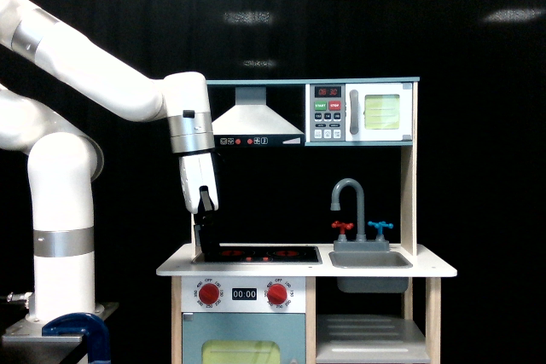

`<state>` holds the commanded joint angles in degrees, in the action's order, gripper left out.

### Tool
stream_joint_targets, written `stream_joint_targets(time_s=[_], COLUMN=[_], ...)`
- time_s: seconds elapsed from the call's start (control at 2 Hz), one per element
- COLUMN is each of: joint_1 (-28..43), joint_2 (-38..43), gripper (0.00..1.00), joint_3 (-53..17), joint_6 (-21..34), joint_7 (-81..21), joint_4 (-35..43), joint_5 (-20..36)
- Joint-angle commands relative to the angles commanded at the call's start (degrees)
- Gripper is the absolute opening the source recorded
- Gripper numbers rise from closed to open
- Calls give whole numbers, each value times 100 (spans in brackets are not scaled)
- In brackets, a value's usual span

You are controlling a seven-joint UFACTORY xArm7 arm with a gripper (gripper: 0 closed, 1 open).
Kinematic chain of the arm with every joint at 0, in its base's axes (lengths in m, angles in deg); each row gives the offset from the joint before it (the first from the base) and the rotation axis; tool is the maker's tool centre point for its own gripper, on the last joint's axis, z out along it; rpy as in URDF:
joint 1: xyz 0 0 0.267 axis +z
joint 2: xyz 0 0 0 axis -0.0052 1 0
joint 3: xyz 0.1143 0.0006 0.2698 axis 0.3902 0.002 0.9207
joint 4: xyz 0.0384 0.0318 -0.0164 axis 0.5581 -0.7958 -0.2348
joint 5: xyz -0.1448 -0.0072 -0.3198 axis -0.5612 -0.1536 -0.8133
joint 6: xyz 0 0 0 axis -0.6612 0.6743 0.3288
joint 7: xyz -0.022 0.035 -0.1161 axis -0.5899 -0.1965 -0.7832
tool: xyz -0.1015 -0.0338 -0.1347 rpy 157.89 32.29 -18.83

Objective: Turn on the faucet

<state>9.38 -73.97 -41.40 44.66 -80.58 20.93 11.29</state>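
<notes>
Your arm (94,83) comes in from ext view's left, wrist tilted. Toy kitchen (307,270) sits right of it. Gripper (205,236) hangs dark over stove's (256,254) left edge; can't tell how far open, nothing seen held. Faucet (351,210) stands behind sink (369,259), well apart from gripper, red + blue handles untouched.

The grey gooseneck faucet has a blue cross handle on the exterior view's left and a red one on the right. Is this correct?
Not quite. In the exterior view, the grey gooseneck faucet has the red cross handle on the left and the blue cross handle on the right.
</notes>
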Motion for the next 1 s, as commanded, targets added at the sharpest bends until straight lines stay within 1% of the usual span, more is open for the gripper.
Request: stream_joint_targets(time_s=[0.5, 1.0], joint_1=[2140, 4998], joint_2=[1653, 3499], gripper=[100, 100], joint_3=[-3086, -6228], joint_6=[-454, 1136], joint_7=[-5179, -9238], joint_4=[1320, 3064], joint_5=[763, 2874])
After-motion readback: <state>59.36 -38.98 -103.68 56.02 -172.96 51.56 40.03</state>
